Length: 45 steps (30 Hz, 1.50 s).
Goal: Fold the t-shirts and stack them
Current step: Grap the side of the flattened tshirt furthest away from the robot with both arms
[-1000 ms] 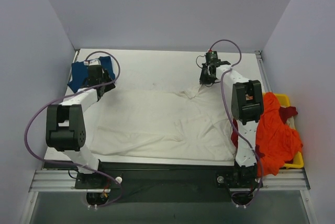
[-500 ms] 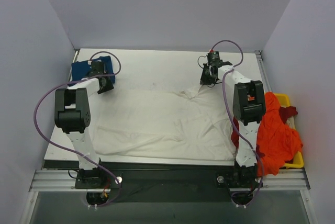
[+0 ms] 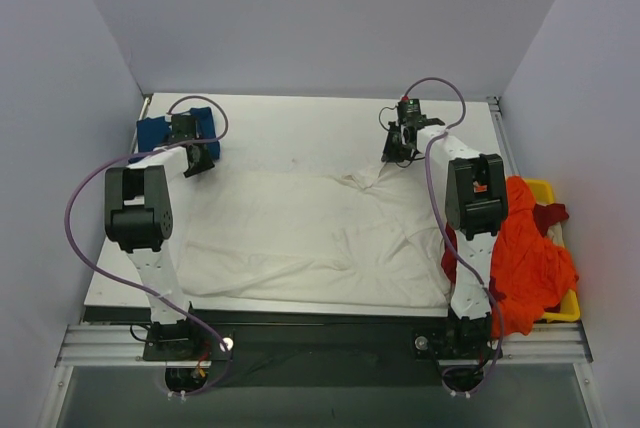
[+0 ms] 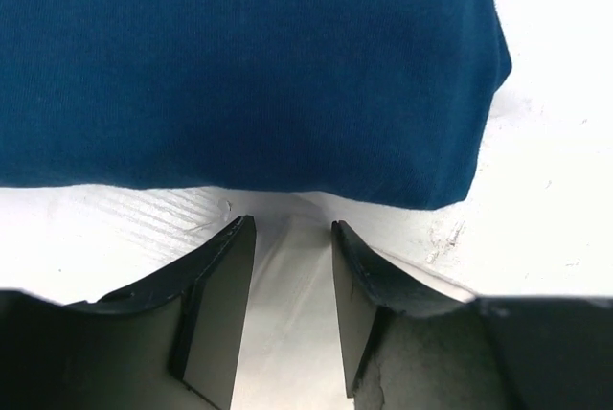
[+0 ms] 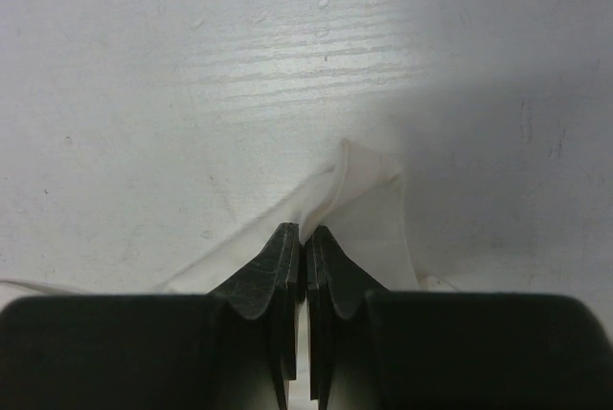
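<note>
The cream t-shirt lies spread over the middle of the table. My right gripper is shut on its far right edge; the pinched cloth rises between the shut jaws. The dark blue t-shirt lies folded at the far left corner and fills the top of the left wrist view. My left gripper is open and empty, its fingers just short of the blue shirt's near edge. The orange t-shirt and dark red t-shirt hang over the yellow bin.
The yellow bin sits off the table's right edge, beside my right arm's base. Grey walls enclose the table at the back and on both sides. Purple cables loop off both arms.
My left gripper has come down toward the table just before the dark blue t-shirt and has begun to close. My right gripper has hardly moved, still shut on the cream shirt.
</note>
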Tool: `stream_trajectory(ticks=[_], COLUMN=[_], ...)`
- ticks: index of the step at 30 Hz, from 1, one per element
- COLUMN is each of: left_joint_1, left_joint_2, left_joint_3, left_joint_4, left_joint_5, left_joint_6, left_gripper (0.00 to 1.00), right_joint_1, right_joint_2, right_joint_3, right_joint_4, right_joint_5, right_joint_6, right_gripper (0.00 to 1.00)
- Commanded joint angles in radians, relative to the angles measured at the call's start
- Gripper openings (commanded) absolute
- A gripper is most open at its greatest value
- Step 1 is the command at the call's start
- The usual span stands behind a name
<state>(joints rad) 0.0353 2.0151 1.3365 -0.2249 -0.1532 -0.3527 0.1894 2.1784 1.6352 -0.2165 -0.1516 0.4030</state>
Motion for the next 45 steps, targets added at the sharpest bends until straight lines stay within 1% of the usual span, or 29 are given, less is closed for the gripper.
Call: stream_trajectory(ticks=[1, 4, 5, 7, 8, 11, 19, 23, 30, 35, 38, 39, 40, 42, 43, 45], left_joint_1=[0.008, 0.006, 0.006, 0.006, 0.006, 0.006, 0.002, 0.0, 0.002, 0.009, 0.023, 0.026, 0.035, 0.043, 0.048, 0.054], left_joint_2=[0.036, 0.045, 0.048, 0.056, 0.057, 0.062, -0.009, -0.038, -0.038, -0.018, -0.042, -0.07, -0.084, -0.133, -0.15, -0.192], left_joint_3=[0.035, 0.046, 0.047, 0.058, 0.061, 0.064, 0.012, -0.003, 0.016, 0.066, 0.038, 0.021, -0.02, -0.069, -0.124, -0.175], left_joint_4=[-0.004, -0.016, -0.017, -0.028, -0.031, -0.039, 0.011, 0.039, 0.119, 0.137, 0.189, 0.208, 0.261, 0.309, 0.356, 0.413], left_joint_5=[0.032, 0.037, 0.038, 0.046, 0.047, 0.053, 0.067, 0.101, 0.216, 0.277, 0.313, 0.322, 0.329, 0.362, 0.374, 0.409], left_joint_6=[0.014, 0.014, 0.015, 0.018, 0.021, 0.024, 0.038, 0.046, 0.041, 0.038, 0.02, 0.012, -0.006, -0.028, -0.051, -0.069], left_gripper=[0.47, 0.38, 0.3, 0.21, 0.13, 0.01, 0.0, 0.0, 0.0, 0.0, 0.0, 0.0, 0.0, 0.0, 0.0, 0.0], right_joint_1=[-0.005, -0.005, -0.005, -0.007, -0.007, -0.008, -0.041, -0.061, -0.085, -0.097, -0.102, -0.103, -0.103, -0.102, -0.102, -0.1], right_joint_2=[-0.066, -0.066, -0.066, -0.068, -0.071, -0.095, -0.189, -0.183, -0.111, -0.057, -0.045, -0.06, -0.072, -0.124, -0.144, -0.219], right_joint_3=[-0.006, -0.005, -0.005, -0.006, -0.008, -0.018, -0.018, 0.021, 0.15, 0.313, 0.376, 0.373, 0.367, 0.306, 0.276, 0.177], right_joint_4=[-0.007, -0.007, -0.007, -0.007, -0.009, -0.012, -0.038, -0.061, -0.101, -0.168, -0.205, -0.21, -0.213, -0.212, -0.211, -0.208], right_joint_5=[-0.019, -0.023, -0.025, -0.028, -0.032, -0.046, -0.063, -0.072, -0.091, -0.092, -0.091, -0.091, -0.091, -0.086, -0.083, -0.077], right_joint_6=[0.007, 0.007, 0.01, 0.01, 0.011, 0.013, 0.026, 0.028, 0.028, 0.017, 0.013, 0.013, 0.011, 0.014, 0.014, 0.014], right_gripper=[0.0, 0.0, 0.0, 0.0, 0.0, 0.0, 0.0, 0.0, 0.0, 0.0, 0.0, 0.0, 0.0, 0.0, 0.0, 0.0])
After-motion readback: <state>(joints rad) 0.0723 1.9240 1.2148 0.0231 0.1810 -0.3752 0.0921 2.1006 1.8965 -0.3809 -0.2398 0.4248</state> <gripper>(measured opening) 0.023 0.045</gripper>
